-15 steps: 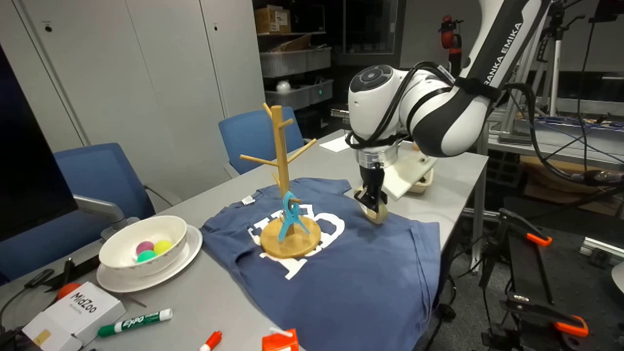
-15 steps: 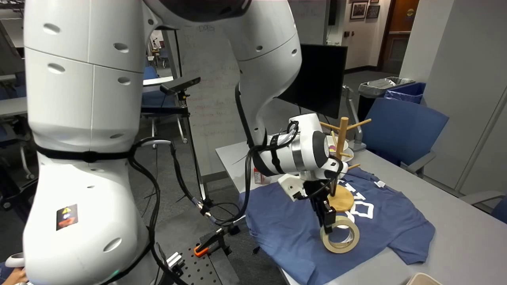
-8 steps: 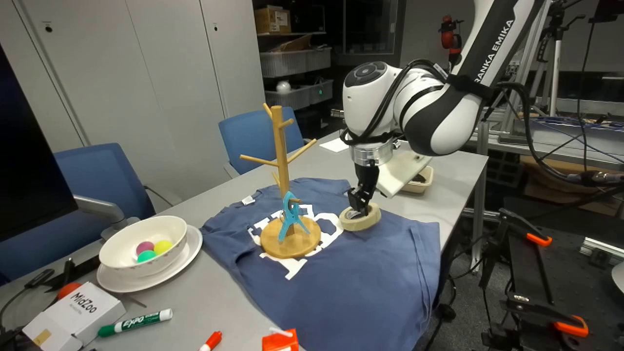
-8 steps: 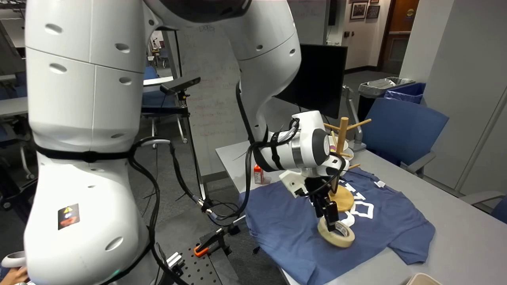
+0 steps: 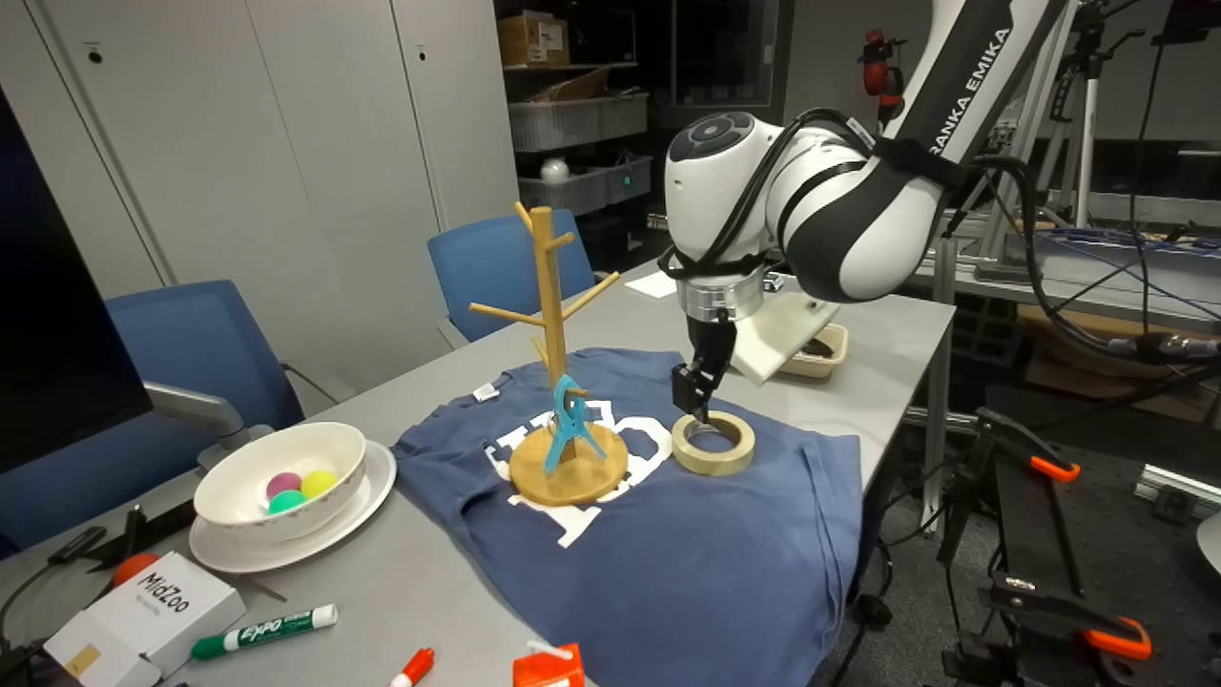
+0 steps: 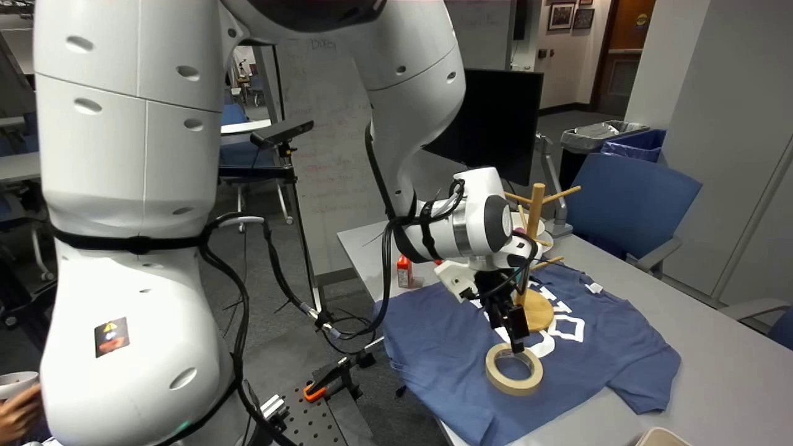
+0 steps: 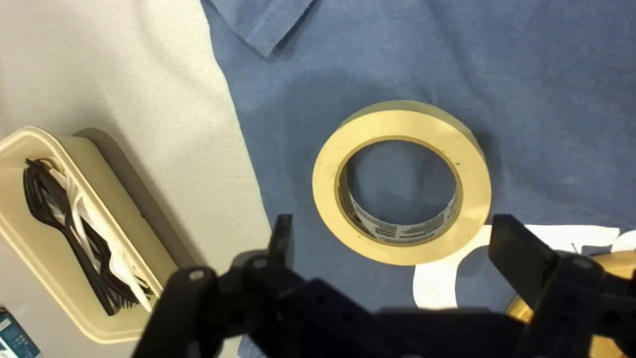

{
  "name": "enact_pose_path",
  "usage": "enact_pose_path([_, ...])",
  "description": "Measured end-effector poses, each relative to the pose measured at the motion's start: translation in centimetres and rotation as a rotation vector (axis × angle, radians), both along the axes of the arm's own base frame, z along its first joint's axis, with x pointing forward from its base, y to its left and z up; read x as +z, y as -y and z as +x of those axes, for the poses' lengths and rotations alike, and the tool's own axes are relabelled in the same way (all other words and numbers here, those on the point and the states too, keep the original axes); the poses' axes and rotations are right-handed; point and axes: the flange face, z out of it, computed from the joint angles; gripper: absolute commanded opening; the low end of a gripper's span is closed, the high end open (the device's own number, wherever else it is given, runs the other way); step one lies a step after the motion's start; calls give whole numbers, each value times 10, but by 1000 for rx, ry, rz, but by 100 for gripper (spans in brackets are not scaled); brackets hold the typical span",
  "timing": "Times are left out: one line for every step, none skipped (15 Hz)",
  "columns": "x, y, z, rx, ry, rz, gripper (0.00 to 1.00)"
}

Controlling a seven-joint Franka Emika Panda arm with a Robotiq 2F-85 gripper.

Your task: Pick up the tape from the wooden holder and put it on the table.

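Observation:
The tape (image 5: 713, 464), a wide cream-coloured roll, lies flat on a blue T-shirt that is spread over the grey table (image 5: 429, 592). In the wrist view the whole roll of tape (image 7: 326, 184) shows, with printed lettering inside its core. My gripper (image 7: 391, 221) is open, its two black fingers wide apart and nothing held between them. In an exterior view the gripper (image 6: 517, 334) hangs just above the far rim of the tape (image 6: 514, 389). The wooden holder (image 5: 551, 277), a post with pegs on a round base, stands beside the tape on the shirt.
A light-blue clamp (image 5: 570, 425) is on the wooden holder. A cream tray (image 7: 119, 209) of black and white cutlery sits near the shirt's edge. A bowl (image 5: 334, 477) with coloured balls, a box (image 5: 162, 611) and a green marker (image 5: 267, 630) lie further off.
A second ago the tape hung on edge in my gripper. It has tipped over and come to lie flat on the shirt; the gripper has opened and drawn slightly up from it.

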Motion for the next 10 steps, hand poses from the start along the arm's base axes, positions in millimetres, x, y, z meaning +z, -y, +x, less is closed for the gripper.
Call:
enact_pose_path([4, -4, 1, 8, 7, 1, 100])
enact_pose_path([8, -8, 2, 17, 16, 2, 100])
enact_pose_path([14, -13, 2, 26, 24, 7, 100])
enact_pose_path([20, -19, 3, 38, 33, 13, 100])
enact_pose_path([27, -25, 3, 51, 43, 18, 100])
enact_pose_path([34, -31, 3, 64, 55, 21, 100])
enact_pose_path([42, -38, 2, 76, 68, 24, 100])
enact_pose_path([50, -44, 1, 88, 81, 26, 100])
enact_pose_path([57, -50, -1, 101, 93, 30, 100])
enact_pose_path([64, -57, -3, 114, 103, 33, 100])
